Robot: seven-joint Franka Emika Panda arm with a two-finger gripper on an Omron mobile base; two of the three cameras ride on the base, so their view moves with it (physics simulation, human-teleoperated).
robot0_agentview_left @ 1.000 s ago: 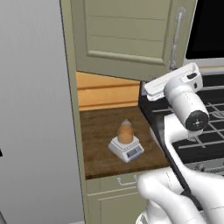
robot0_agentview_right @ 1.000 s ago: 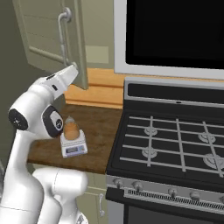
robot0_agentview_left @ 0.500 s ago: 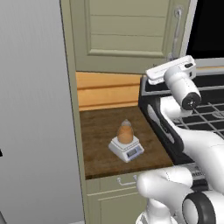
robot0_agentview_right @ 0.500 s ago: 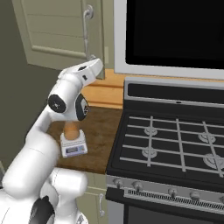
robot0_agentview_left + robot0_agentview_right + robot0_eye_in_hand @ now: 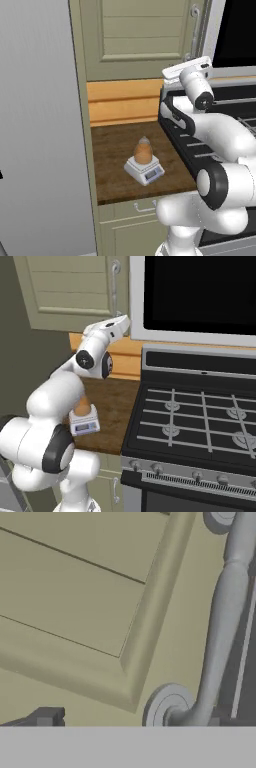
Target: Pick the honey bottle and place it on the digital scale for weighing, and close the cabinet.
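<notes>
- The honey bottle (image 5: 143, 152) stands upright on the digital scale (image 5: 145, 170), centre of the left base view on the dark wooden counter (image 5: 115, 150); I judge the weighing half done.
- The cabinet (image 5: 145, 37) fills the upper middle of that view. Its door looks flush or nearly so, but from these angles I can't be sure it is fully shut.
- My gripper (image 5: 122, 321) sits in the upper left-centre of the right base view, right at the lower end of the door's handle (image 5: 222, 619).
- In the hand view the grey bar runs down the right side to its round mount at bottom centre. The finger tips (image 5: 46, 717) barely peek in at the bottom edge, so I cannot tell whether the hand is open or closed.
- Handling: the door is a stiff, hinged panel and should swing lightly. I'd press flat on the face near the handle edge, since the curved bar looks smooth and fingers may slip off it.
</notes>
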